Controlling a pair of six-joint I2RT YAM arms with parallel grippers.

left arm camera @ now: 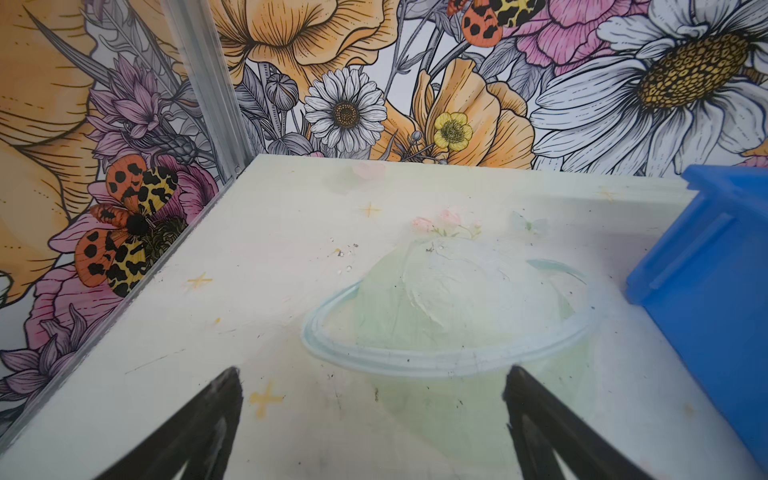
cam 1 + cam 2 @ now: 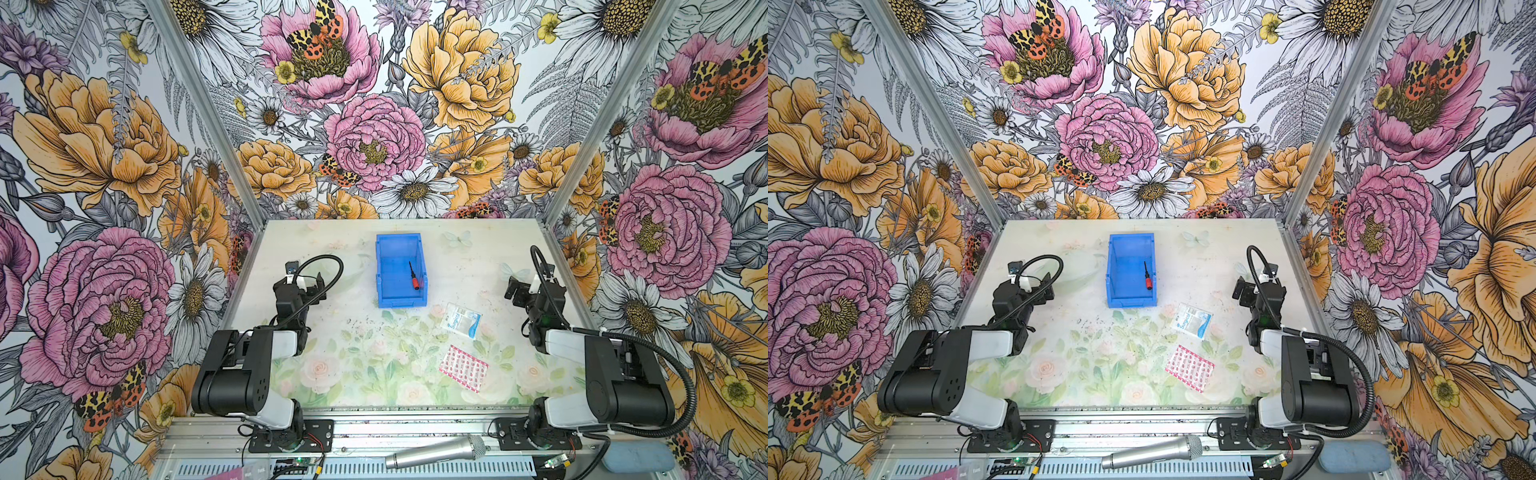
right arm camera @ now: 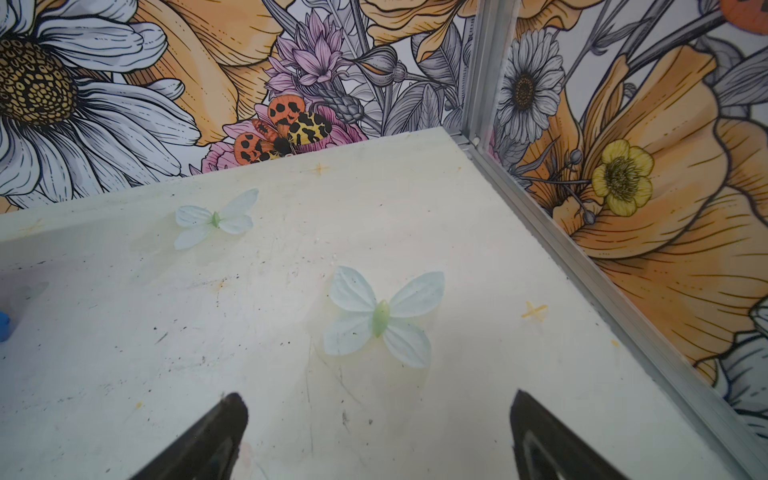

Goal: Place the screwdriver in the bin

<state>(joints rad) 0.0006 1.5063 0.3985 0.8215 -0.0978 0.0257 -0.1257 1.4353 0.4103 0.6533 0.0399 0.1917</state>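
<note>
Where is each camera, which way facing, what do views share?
Top view: overhead at front, looking down on pale floral table; left arm, right arm.
Top view: beside it, same table; both arms.
Left wrist: on left arm, facing back-left corner; open left gripper.
Right wrist: on right arm, facing back-right corner; open right gripper.
Shared: top views and left wrist see the bright blue rectangular plastic bin.
</note>
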